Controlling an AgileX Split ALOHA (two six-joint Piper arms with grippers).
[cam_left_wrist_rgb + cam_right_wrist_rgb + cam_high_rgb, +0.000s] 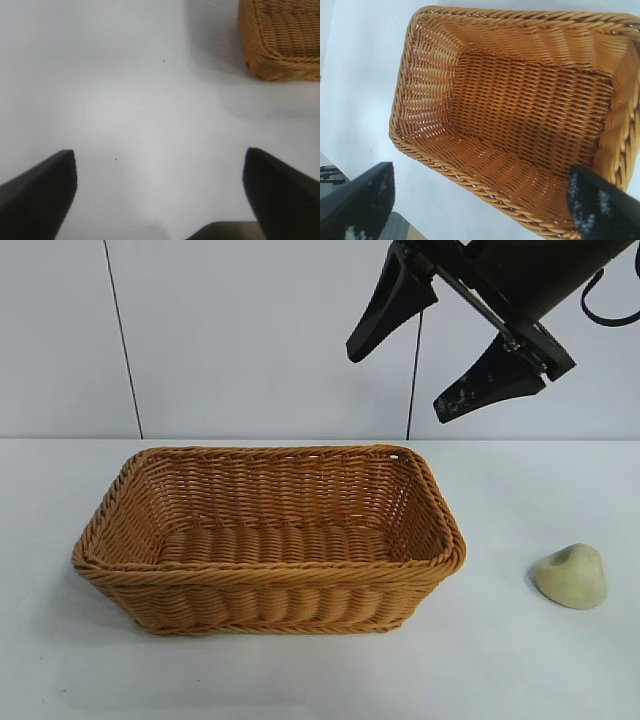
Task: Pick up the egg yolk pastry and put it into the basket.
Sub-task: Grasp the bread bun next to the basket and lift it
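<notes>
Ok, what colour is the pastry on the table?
Pale cream-yellow, matte; the pastry shows best in the exterior view.

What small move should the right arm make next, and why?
Probably move the right pincer to the right and down toward the egg yolk pastry. The pincer hangs open high over the basket, which is empty, while the pastry lies untouched on the table right of it. The left pincer waits open over bare table.
</notes>
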